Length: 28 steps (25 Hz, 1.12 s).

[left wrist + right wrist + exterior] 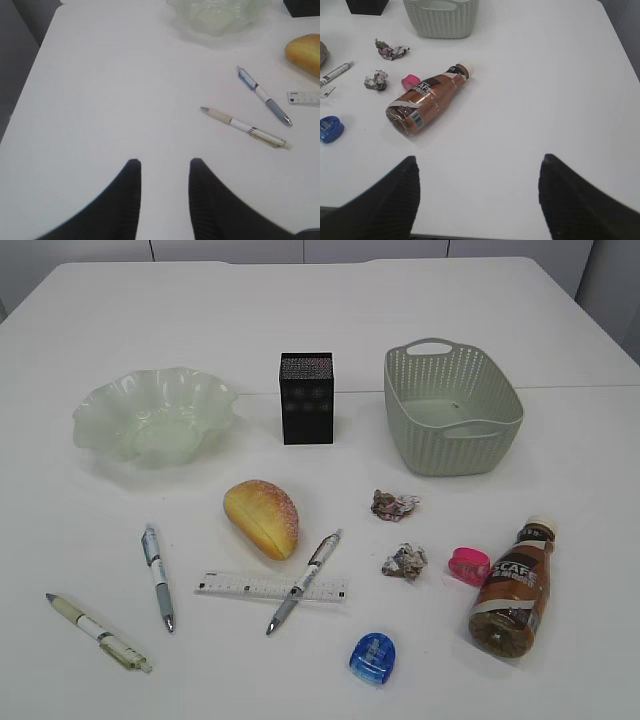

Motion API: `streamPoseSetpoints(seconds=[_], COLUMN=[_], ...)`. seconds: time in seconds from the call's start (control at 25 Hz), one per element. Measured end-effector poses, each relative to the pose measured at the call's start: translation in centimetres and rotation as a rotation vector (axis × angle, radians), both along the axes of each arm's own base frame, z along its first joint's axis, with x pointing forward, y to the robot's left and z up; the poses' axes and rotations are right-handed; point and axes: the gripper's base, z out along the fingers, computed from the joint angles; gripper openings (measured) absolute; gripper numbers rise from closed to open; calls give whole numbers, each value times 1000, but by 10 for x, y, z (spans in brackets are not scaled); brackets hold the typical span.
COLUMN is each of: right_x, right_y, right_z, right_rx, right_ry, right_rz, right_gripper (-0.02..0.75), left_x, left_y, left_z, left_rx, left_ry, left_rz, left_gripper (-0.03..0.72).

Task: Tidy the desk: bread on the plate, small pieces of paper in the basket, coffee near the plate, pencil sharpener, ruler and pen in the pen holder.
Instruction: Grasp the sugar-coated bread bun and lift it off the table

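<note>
The bread lies on the desk, in front of the plate and the pen holder. The basket stands back right. Two small pieces of paper lie beside a pink pencil sharpener; a blue one sits nearer. The coffee lies on its side. The ruler lies under a pen; two more pens lie to its left. My left gripper and right gripper hang open over bare desk, holding nothing.
Neither arm shows in the exterior view. The desk's left edge runs well to the left of my left gripper. Its near edge lies just under my right gripper. The coffee lies ahead and left of the right gripper.
</note>
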Motion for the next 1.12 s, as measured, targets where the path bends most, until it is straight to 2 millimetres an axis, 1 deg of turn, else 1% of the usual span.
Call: streamPoseSetpoints(seconds=[1.12], right_x=[0], right_y=[0], right_z=[0], right_rx=[0], right_ry=[0], right_rz=[0], right_gripper=[574], left_x=[0], left_y=[0], left_z=[0], left_rx=[-5], left_ry=[0], left_rz=[-3], left_gripper=[237])
